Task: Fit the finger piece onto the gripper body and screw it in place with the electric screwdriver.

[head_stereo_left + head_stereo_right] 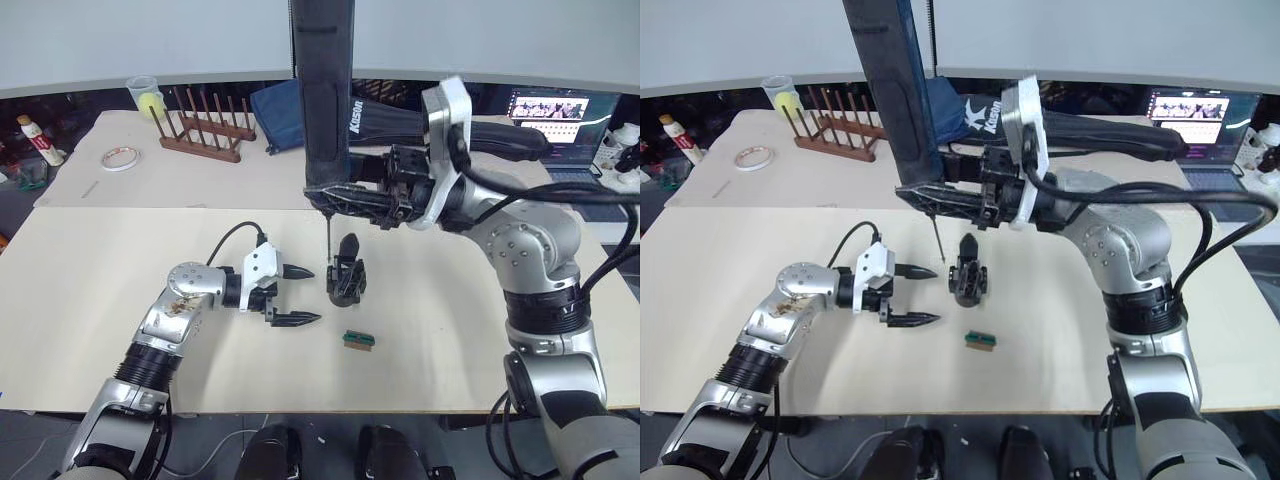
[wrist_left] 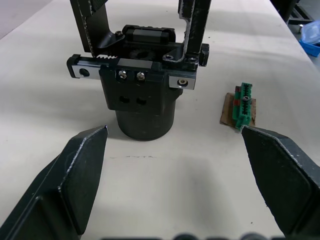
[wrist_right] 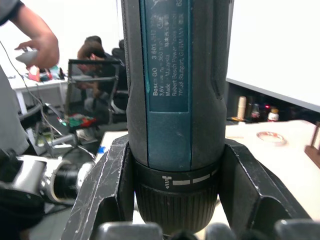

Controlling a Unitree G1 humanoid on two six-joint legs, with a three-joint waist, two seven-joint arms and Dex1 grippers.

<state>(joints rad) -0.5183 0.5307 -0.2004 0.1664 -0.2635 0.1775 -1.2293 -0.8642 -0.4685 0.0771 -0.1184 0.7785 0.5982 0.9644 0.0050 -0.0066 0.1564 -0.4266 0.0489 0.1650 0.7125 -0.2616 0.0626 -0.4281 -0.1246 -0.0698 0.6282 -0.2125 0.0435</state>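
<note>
Left gripper (image 1: pixel 294 296) sits wide open with nothing in it, gripper body (image 1: pixel 347 280) standing just past its tips. Finger piece (image 1: pixel 348 248) looks already seated on top. Right gripper (image 1: pixel 372 203) is clamped on the electric screwdriver (image 1: pixel 325 100), bit hovering beside the body, so I'd say screwing's what's left.

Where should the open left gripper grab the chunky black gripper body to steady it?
Left gripper should probably clamp the gripper body at its round barrel base, coming in level from its own side: the base sits upright on the table, and the finger piece occupies the top.
</note>
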